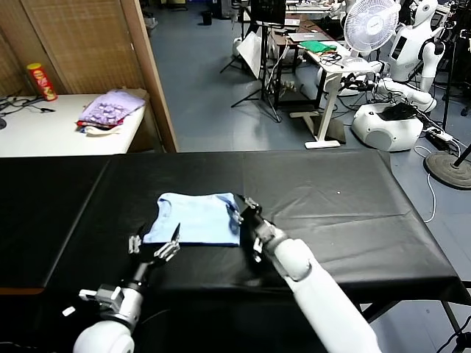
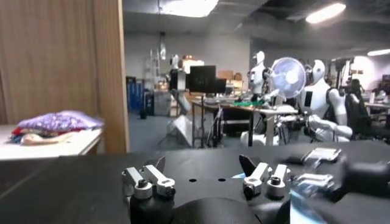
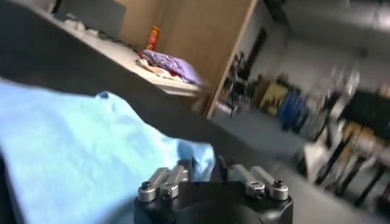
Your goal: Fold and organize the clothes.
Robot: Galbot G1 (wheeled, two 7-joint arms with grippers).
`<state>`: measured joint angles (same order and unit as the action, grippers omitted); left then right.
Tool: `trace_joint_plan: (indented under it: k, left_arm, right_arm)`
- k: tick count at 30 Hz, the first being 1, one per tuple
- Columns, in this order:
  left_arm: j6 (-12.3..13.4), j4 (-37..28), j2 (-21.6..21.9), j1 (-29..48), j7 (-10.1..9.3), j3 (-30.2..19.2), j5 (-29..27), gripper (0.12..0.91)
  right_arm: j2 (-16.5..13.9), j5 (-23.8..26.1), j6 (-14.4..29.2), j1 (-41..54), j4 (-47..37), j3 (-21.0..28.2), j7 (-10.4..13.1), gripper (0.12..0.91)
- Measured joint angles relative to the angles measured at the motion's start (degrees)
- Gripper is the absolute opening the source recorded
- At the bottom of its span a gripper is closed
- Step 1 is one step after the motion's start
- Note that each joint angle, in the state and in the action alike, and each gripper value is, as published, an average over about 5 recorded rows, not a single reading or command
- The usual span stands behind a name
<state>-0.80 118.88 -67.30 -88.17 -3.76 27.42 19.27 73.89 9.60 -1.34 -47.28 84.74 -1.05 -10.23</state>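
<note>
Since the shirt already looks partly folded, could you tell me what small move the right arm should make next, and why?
Probably open the right pincer, let go of the cloth edge and draw back from the T-shirt. It sits at the shirt's right edge with blue fabric bunched at its fingers in the right wrist view, though a firm grip isn't certain. The left pincer hangs open at the near left edge.

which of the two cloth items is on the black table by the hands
The pale blue T-shirt, lying flat on the black table. The lilac cloth heap sits farther off on the white table.
</note>
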Motion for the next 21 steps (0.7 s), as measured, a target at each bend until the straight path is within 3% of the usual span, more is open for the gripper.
trace_joint_plan:
  k: [4, 7, 12, 16, 21]
  left_arm:
    - [-1.3, -0.8, 0.5, -0.2, -0.07, 0.9, 1.5, 0.798]
    - [-3.4, -0.4, 1.1, -0.8, -1.99, 1.2, 2.3, 0.798]
    - [-6.0, 2.6, 3.1, -4.2, -5.39, 2.9, 4.3, 0.798]
    - [-5.3, 5.5, 4.4, -9.9, -5.38, 5.6, 4.8, 0.798]
    - [-4.9, 8.1, 4.2, -17.3, -5.42, 9.5, 7.3, 0.798]
  right_arm:
    - [-4.1, 1.1, 2.6, -4.4, 4.7, -2.2, 1.6, 0.668]
    - [-6.9, -1.5, 1.7, -9.6, 9.7, -4.7, 4.4, 0.772]
    - [-9.5, -10.4, -3.2, -20.9, 21.0, -10.2, 9.4, 0.797]
    - [-9.3, -16.3, -7.1, -31.0, 29.8, -14.9, 13.4, 0.798]
    - [-7.6, -17.4, -10.8, -42.1, 38.0, -18.6, 19.3, 0.798]
